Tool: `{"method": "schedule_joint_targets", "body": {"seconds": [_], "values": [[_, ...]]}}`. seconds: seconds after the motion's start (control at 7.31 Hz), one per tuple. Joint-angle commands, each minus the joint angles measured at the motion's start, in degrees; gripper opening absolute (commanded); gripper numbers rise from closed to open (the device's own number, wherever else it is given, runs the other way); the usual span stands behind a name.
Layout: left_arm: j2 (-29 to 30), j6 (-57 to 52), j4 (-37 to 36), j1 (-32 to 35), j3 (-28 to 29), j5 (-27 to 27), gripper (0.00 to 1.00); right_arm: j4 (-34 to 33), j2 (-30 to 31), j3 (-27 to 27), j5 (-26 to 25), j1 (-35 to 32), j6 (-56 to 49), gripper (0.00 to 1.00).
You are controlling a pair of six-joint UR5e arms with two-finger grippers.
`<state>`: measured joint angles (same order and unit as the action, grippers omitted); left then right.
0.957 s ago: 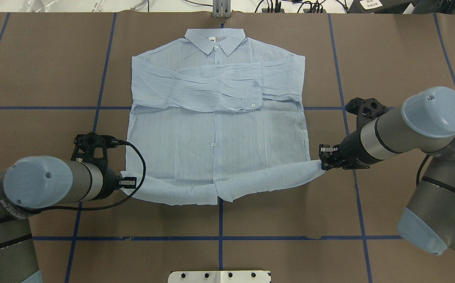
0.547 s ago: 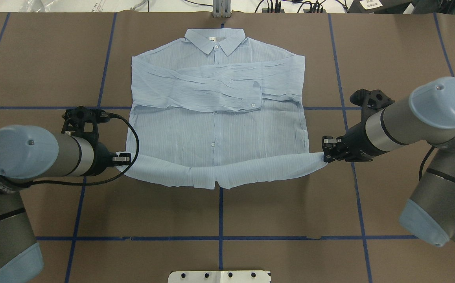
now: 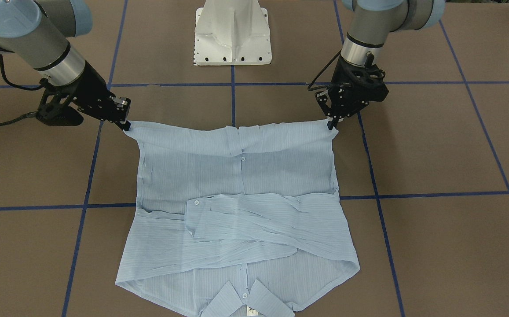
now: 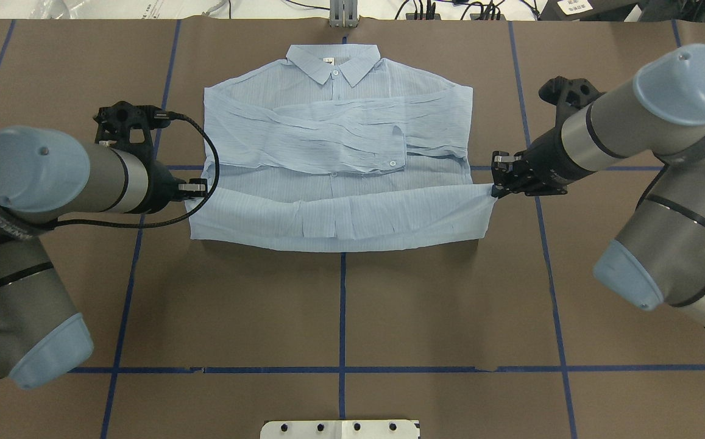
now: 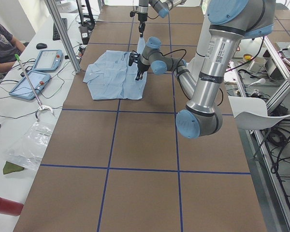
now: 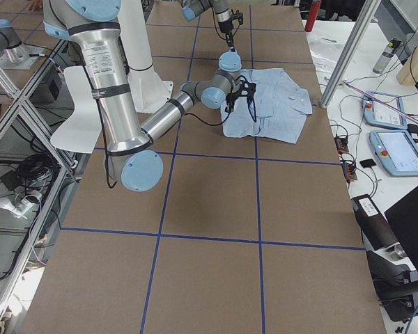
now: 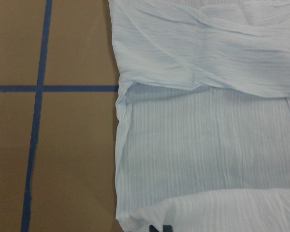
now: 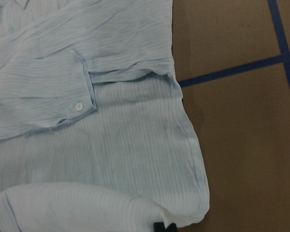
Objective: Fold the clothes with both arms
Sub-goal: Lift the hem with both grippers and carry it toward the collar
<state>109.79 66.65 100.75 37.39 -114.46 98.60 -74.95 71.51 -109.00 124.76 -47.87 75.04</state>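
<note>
Both hem (image 4: pixel 389 210) corners pinched: left gripper (image 4: pixel 198 189) & right gripper (image 4: pixel 496 190) clamped on shirt (image 4: pixel 328 134), flat mid-table (image 4: pixel 340 317), collar (image 4: pixel 333 61) far side. Step: bottom-up fold, approx halfway. Next: carry hem toward collar, level, then release.

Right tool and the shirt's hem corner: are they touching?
Touching. The overhead view shows the right tool closed on the hem corner of the shirt, with the cloth running taut right into its tips. The front-facing view shows the same grip.
</note>
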Motion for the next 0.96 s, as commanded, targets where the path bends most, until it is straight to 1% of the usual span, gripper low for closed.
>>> {"method": "schedule_joint_targets", "body": {"seconds": [0.0,0.14,0.41,0.68,0.82], "values": [[4.11,-3.61,0.49,4.69,5.1,1.85,0.0,0.06,-6.27,7.9,1.19,-3.8,-3.92,0.0],[5.34,-4.59,1.98,7.06,7.39,2.65,0.0,0.06,-9.69,11.5,1.36,-4.77,-4.02,0.0],[6.66,-6.62,10.03,10.41,15.63,4.58,0.0,0.15,-14.88,19.31,2.06,-7.05,-6.73,0.0],[9.29,-6.62,16.99,12.0,24.25,5.29,0.0,0.24,-20.68,25.91,2.95,-8.9,-7.8,0.0],[9.91,-6.62,19.02,12.18,26.63,5.38,0.0,0.33,-24.62,31.17,2.95,-9.17,-8.15,0.0]]}}
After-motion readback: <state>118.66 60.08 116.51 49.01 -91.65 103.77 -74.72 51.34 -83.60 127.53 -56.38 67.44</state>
